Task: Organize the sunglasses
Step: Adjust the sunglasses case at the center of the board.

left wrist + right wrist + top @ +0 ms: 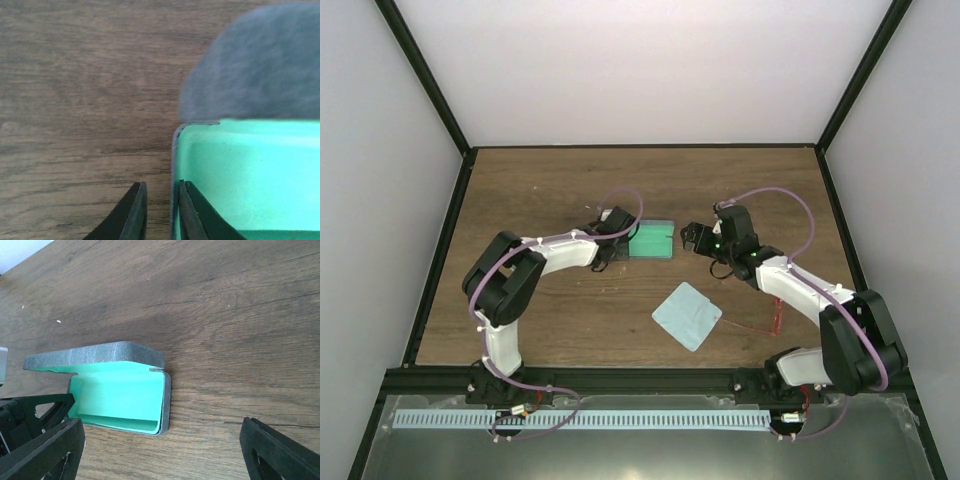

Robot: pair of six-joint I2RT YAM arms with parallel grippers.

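Note:
The sunglasses [773,322], a thin red wire frame, lie on the table at the right, beside my right arm and apart from both grippers. The blue-grey case [653,241] lies open at the table's middle, its green inside [250,175] facing up and its lid [95,355] raised. My left gripper [161,183] straddles the case's left end wall with its jaws a little apart: one finger inside, one outside and clear of the wall. My right gripper [161,425] hangs wide open off the case's right end [165,400], holding nothing.
A pale blue square cloth [686,315] lies flat in front of the case, between the two arms. Black frame rails [435,260] border the wooden table. The left gripper's black body [25,412] shows at the case's far end in the right wrist view.

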